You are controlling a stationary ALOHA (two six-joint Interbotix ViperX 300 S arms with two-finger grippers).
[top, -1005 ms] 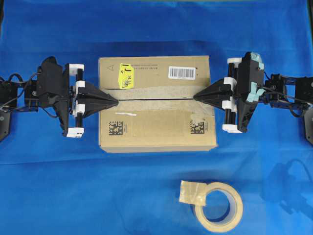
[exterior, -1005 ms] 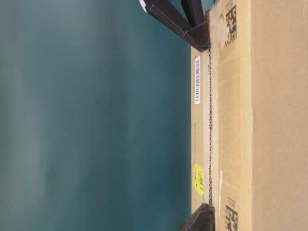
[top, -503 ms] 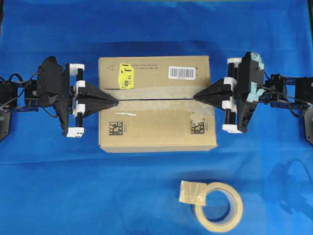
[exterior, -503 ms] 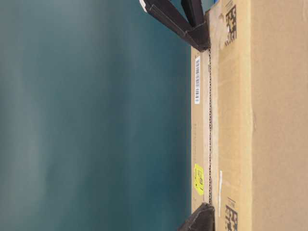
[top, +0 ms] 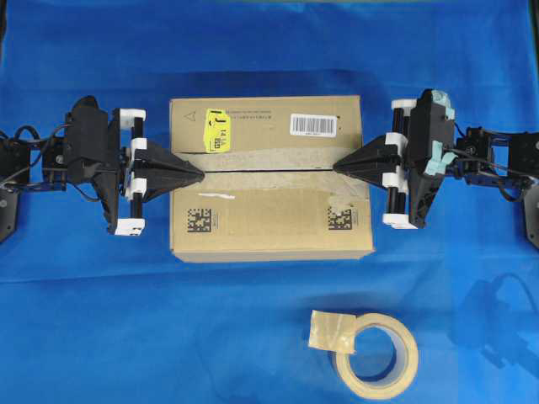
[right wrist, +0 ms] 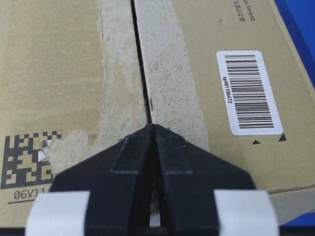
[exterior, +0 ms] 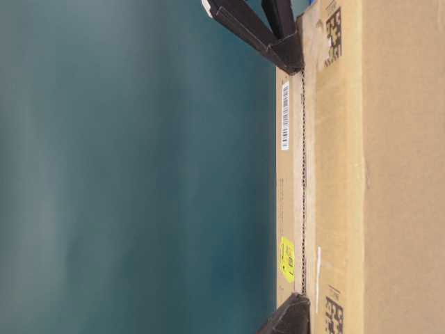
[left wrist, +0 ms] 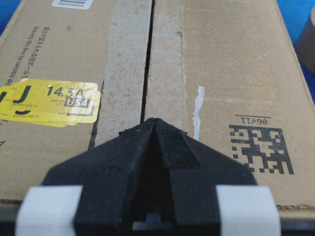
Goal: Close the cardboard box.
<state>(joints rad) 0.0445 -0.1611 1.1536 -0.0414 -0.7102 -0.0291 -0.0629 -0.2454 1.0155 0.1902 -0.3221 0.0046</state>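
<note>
Cardboard box sits mid-cloth, slightly toward far edge of blue cloth. Both long flaps down, meeting at centre seam; closing looks essentially done (no fresh tape over seam, narrow slit showing). Left gripper at left end of seam, fingers pressed together, holding nothing. Right gripper at right end, fingers likewise together, empty. Open cloth all round box; tape roll near front edge, well apart. Both arms free to back outward.
</note>
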